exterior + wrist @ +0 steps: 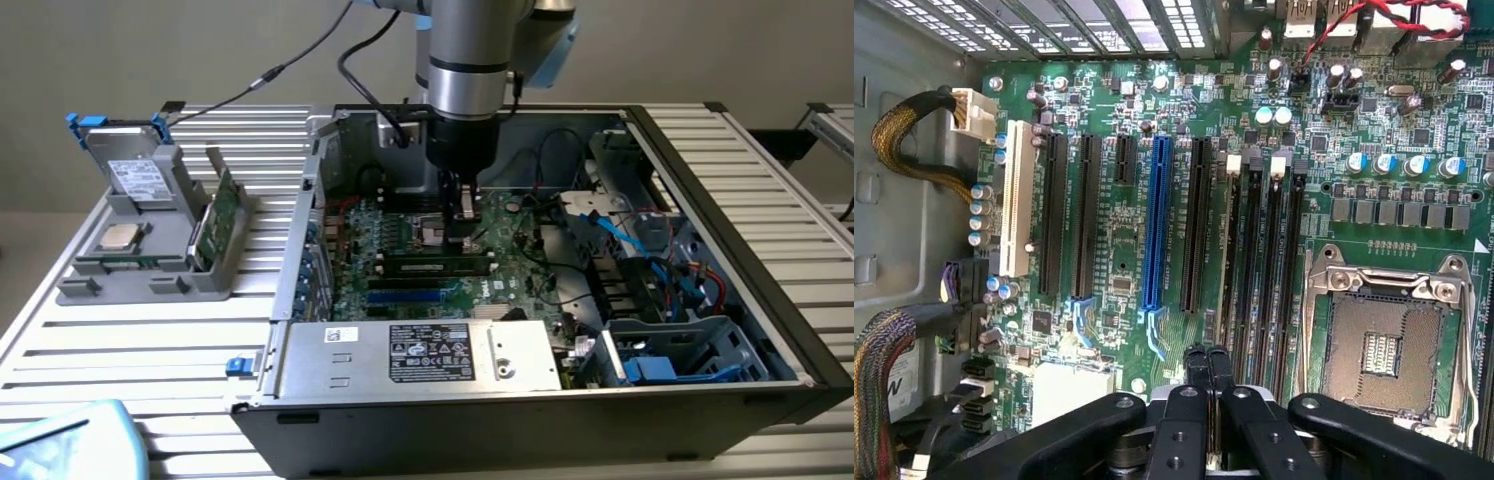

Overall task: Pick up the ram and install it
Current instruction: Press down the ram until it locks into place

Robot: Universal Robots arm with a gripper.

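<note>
My gripper (461,232) reaches down into the open computer case, just above the green motherboard (527,235). In the wrist view its black fingertips (1197,362) are pressed together with nothing visible between them, right next to the row of black memory slots (1264,250). A long narrow stick that looks like the ram (434,267) sits in a slot just in front of the gripper. A second green ram stick (218,215) stands upright in the grey holder outside the case, on the exterior view's left.
The open processor socket (1384,350) lies beside the memory slots, and a blue expansion slot (1156,220) lies on their other side. A silver power supply (414,350) closes the case front. Blue and red cables (641,250) fill the case's right. The holder also carries a processor (120,237).
</note>
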